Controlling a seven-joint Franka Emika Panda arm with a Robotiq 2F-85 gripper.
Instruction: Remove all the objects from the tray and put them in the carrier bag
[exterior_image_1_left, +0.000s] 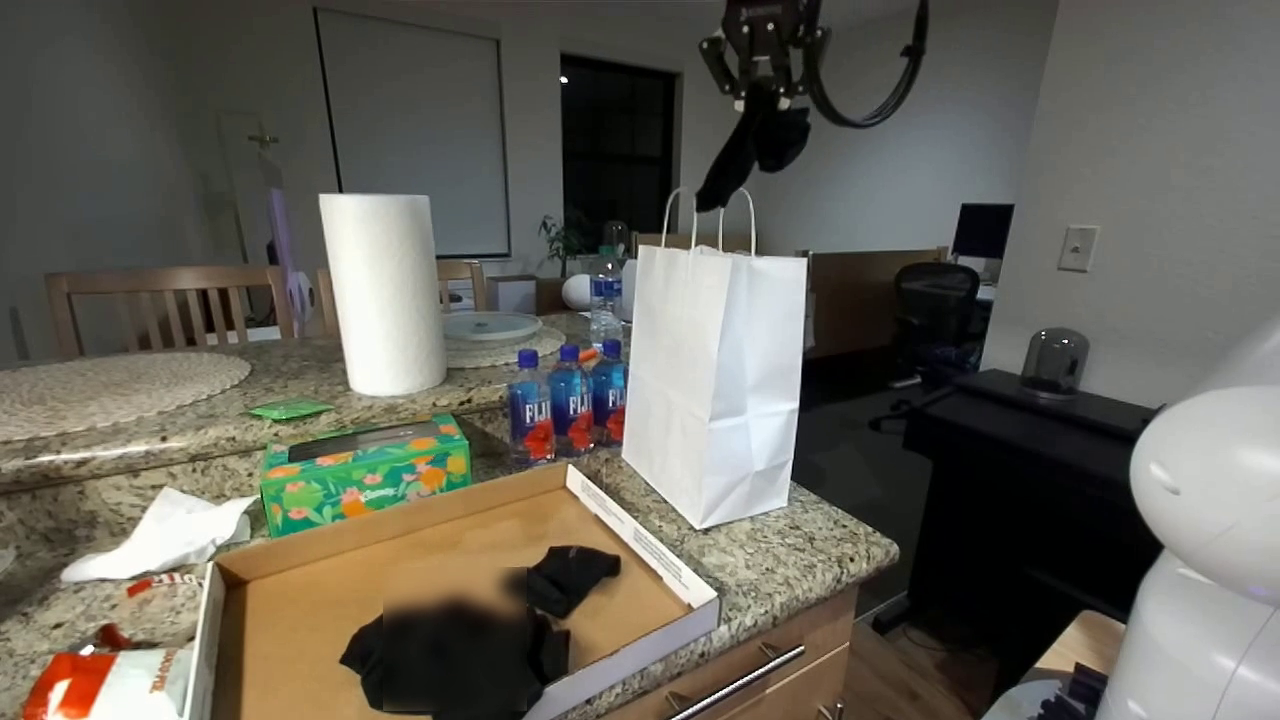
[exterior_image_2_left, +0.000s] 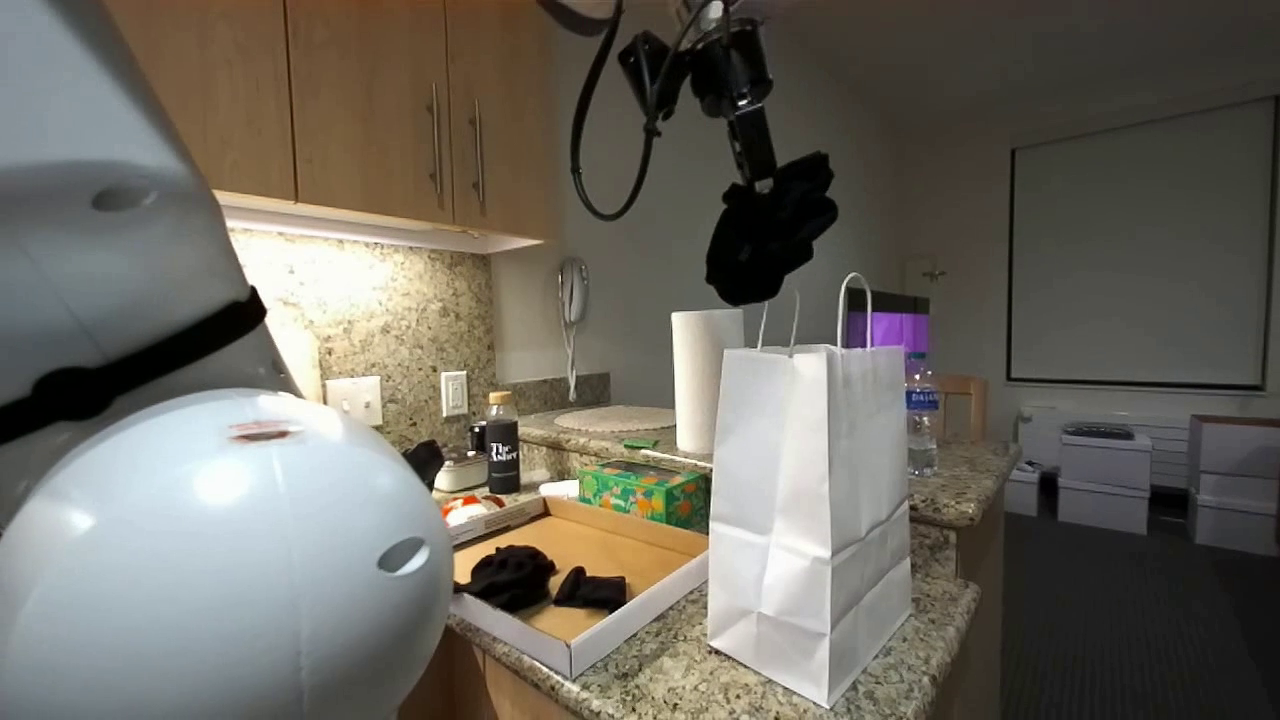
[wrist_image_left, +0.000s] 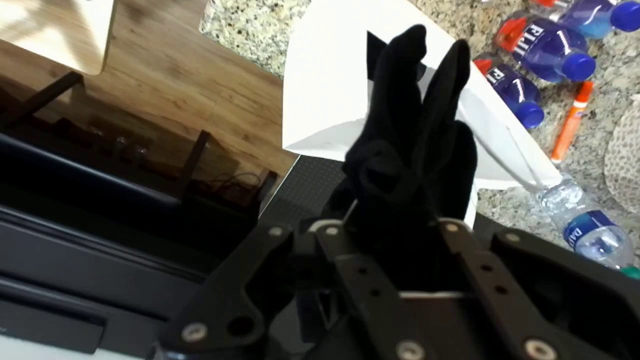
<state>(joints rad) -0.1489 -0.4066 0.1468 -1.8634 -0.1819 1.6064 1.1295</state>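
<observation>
Just beside the carrier bag (exterior_image_1_left: 715, 385), three blue-capped bottles (exterior_image_1_left: 572, 405).

Three Fiji bottles (exterior_image_1_left: 573, 408) stand near a floral tissue box (exterior_image_1_left: 366, 480) and a paper-towel roll (exterior_image_1_left: 386, 295).

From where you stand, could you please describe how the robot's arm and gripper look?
The arm is glossy white and rounded, with a black strap and a reddish label, unreadable here. The gripper is black, with jointed linkages and silvery screws; a black cable loops beside it.

The carrier bag (exterior_image_1_left: 712, 385) is matt, creased paper.
</observation>
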